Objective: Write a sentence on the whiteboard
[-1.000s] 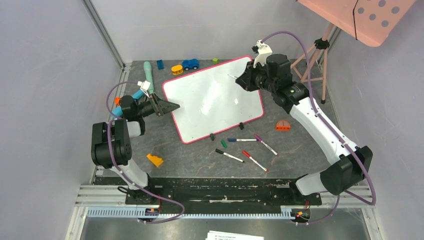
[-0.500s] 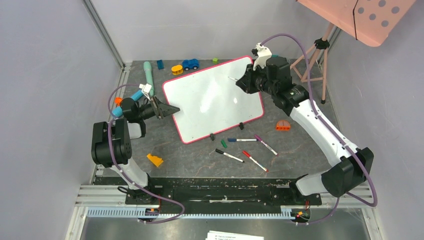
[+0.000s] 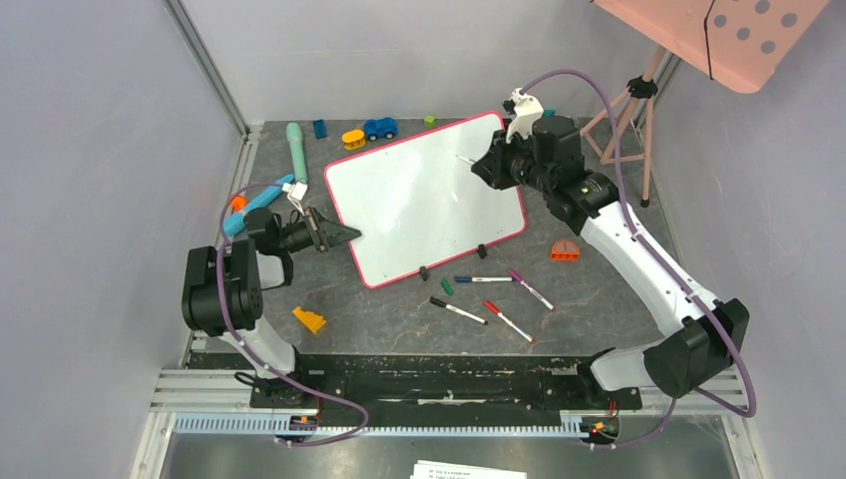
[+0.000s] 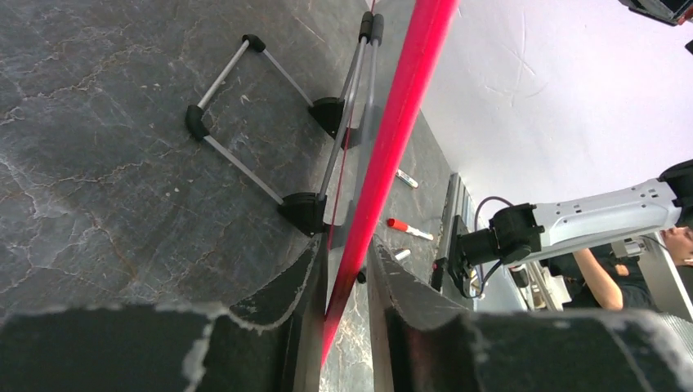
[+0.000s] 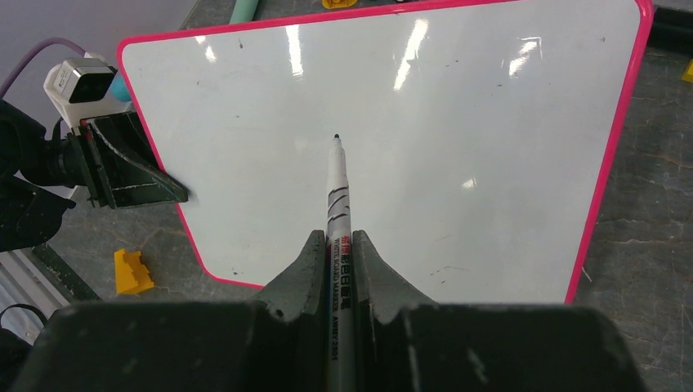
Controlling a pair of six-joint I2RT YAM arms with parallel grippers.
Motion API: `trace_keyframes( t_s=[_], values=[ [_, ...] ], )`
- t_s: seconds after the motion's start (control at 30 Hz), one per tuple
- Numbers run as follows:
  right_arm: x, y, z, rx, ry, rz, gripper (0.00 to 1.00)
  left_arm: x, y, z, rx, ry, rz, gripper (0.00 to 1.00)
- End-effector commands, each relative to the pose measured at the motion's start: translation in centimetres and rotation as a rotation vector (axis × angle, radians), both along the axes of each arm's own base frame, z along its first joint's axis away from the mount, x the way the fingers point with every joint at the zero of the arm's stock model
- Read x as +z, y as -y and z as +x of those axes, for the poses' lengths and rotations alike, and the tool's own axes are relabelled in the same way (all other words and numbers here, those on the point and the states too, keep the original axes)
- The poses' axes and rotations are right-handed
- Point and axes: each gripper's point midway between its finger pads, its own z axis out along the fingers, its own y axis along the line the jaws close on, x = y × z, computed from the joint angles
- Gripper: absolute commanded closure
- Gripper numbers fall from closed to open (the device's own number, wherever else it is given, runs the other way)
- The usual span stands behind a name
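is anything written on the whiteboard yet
No, the whiteboard shows only glare streaks and a few tiny specks, no words.

Marker rear hidden within right end effector.

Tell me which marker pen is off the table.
The white marker pen with the dark tip, gripped in the right hand aimed at the pink-rimmed whiteboard; the other four lie loose on the grey table.
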Motion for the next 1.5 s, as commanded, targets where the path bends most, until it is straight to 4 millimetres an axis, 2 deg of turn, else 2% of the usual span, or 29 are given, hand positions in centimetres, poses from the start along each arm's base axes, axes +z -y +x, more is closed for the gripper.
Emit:
trace_keyframes(
  t_s=[0.0, 0.07, 0.27, 0.77, 0.9, 1.07, 1.47],
  values=[
    [2.1, -0.1, -0.2, 0.014, 0.075, 0.020, 1.00, 0.7, -0.1, -0.1, -0.001, 0.093, 0.046, 0.71],
    [2.2, -0.2, -0.3, 0.016, 0.077, 0.022, 1.00, 0.6, 0.0, 0.0, -0.011, 0.088, 0.044, 0.71],
    [2.4, -0.2, -0.4, 0.017, 0.079, 0.025, 1.00, 1.0, 0.2, 0.1, -0.067, 0.114, 0.029, 0.61],
    [2.7, -0.4, -0.1, 0.018, 0.089, 0.022, 1.00, 1.4, 0.8, 1.5, -0.102, 0.136, 0.027, 0.62],
    [2.8, -0.4, 0.0, 0.018, 0.095, 0.025, 1.00, 1.5, 0.9, 1.5, -0.102, 0.140, 0.027, 0.71],
    [3.0, -0.5, 0.4, 0.011, 0.104, 0.031, 1.00, 1.6, 0.9, 1.3, -0.099, 0.152, 0.034, 0.97],
    [2.4, -0.3, 0.2, 0.013, 0.106, 0.023, 1.00, 0.8, 0.9, 1.2, -0.089, 0.101, 0.040, 0.98]
  ],
)
